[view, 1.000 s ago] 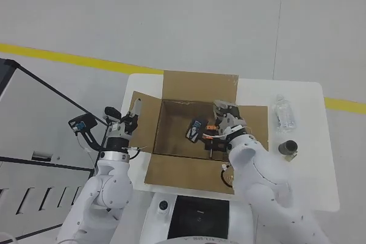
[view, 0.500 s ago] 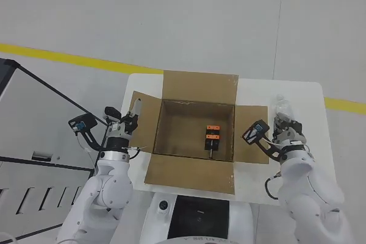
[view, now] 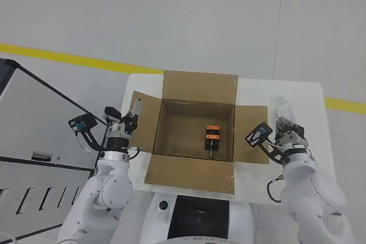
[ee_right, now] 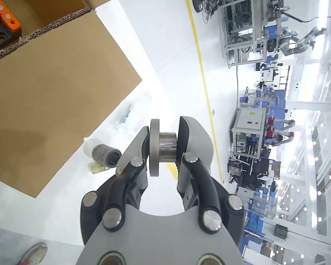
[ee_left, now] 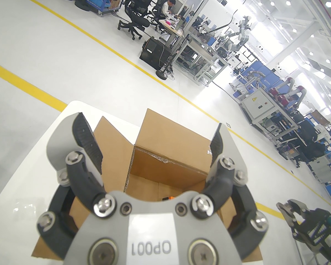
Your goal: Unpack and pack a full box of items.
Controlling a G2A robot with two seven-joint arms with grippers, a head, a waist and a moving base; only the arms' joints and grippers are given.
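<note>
An open cardboard box [view: 198, 131] stands in the middle of the white table [view: 256, 91]. An orange and black block [view: 213, 139] lies on its floor, also seen past the box's edge [ee_right: 2, 24]. My right gripper [ee_right: 163, 132] is shut on a flanged metal bushing [ee_right: 167, 144], held above the table to the right of the box's right flap [ee_right: 52, 97]. From above, this gripper [view: 285, 128] sits by a clear bottle [view: 280, 111]. My left gripper [ee_left: 151, 128] stands open, with nothing between its fingers, at the box's left flap [view: 134, 116].
A dark metal cylinder [ee_right: 106, 154] stands upright on the table beside the right flap, next to a small pale piece [ee_right: 95, 167]. The clear bottle [ee_right: 132, 114] lies just beyond it. Bare table runs along the far edge and the right side.
My right arm has come away from the box and swung right past the right flap, carrying the metal bushing. The left arm has stayed still.
</note>
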